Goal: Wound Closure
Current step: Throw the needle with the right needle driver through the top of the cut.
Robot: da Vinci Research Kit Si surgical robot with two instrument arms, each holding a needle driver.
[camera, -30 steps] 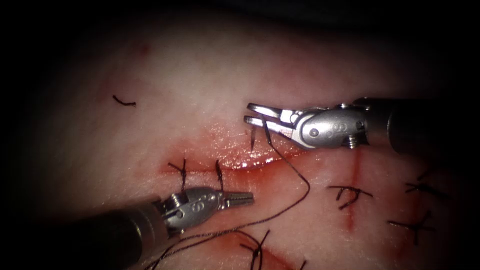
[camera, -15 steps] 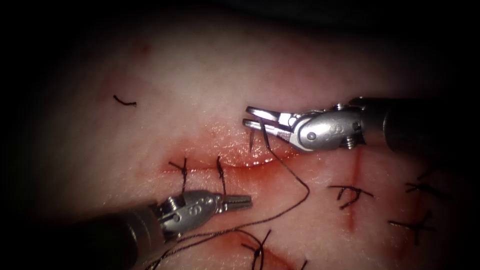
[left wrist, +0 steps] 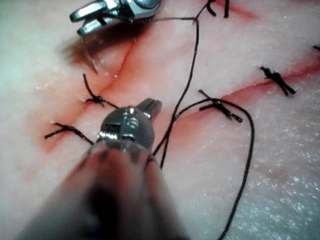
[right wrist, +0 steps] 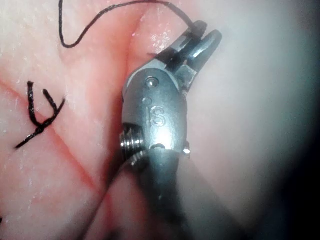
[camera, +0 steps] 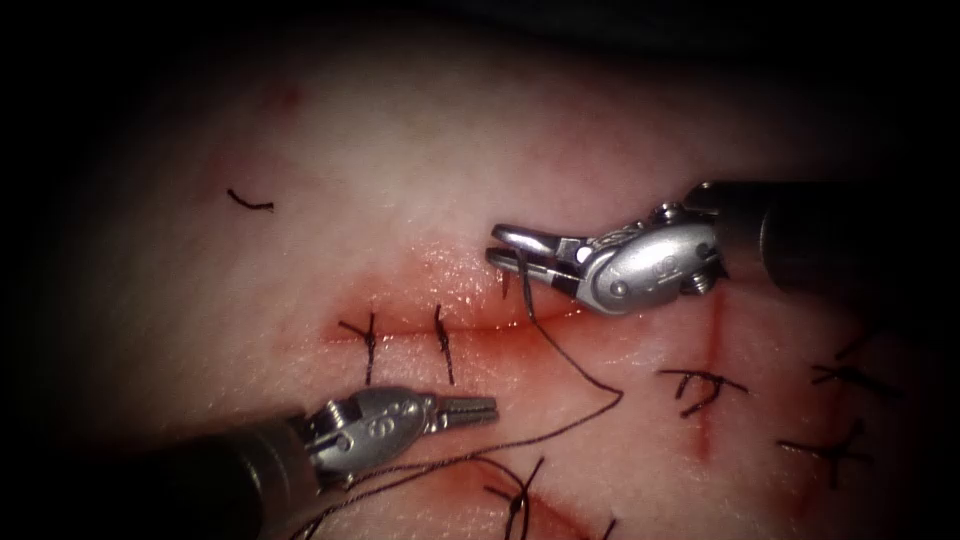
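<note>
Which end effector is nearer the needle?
Right. The right end effector holds the needle above the cut; the left end effector sits below the cut, holding nothing.

Light falls brightest on the middle of the tissue (camera: 430, 180) and fades to near black toward its edges. Wet glare glints along the cut (camera: 470, 300). The right tool (camera: 496, 245) gleams and casts a dark shadow beneath itself.

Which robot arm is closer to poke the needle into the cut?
Probably the right tool: it holds the needle just above the cut. The left tool holds nothing, below it.
</note>
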